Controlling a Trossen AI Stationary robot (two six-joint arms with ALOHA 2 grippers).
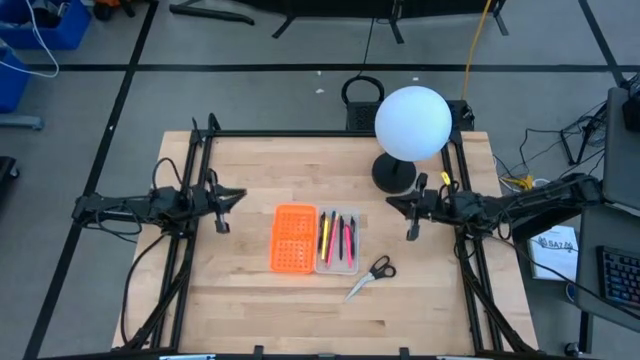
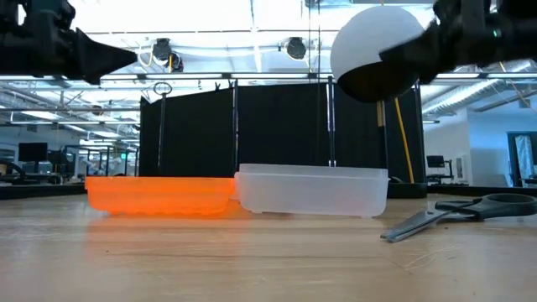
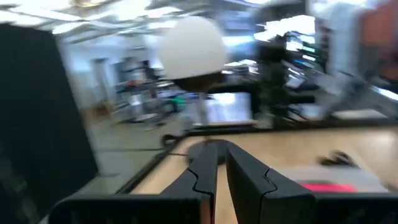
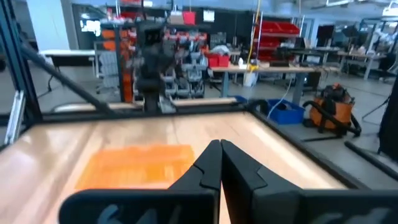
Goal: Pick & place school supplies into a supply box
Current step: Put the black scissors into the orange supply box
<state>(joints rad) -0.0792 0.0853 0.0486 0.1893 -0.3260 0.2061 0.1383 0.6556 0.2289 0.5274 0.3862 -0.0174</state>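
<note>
The supply box lies open at the table's middle: its orange perforated lid (image 1: 293, 239) on the left, joined to the clear tray (image 1: 337, 264) on the right. Several pink, yellow and dark pens (image 1: 337, 235) lie in the tray. The black-handled scissors (image 1: 372, 276) lie flat on the table, just right of and nearer than the tray; they also show in the low view (image 2: 461, 214). My left gripper (image 1: 240, 196) is slightly open and empty, raised to the left of the lid. My right gripper (image 1: 391, 203) is shut and empty, raised to the right of the tray.
A white globe lamp (image 1: 412, 122) on a dark base stands at the far right of the table, close behind my right arm. Black frame rails (image 1: 200, 170) run along the table's left and right sides. Bare wood lies in front of the box.
</note>
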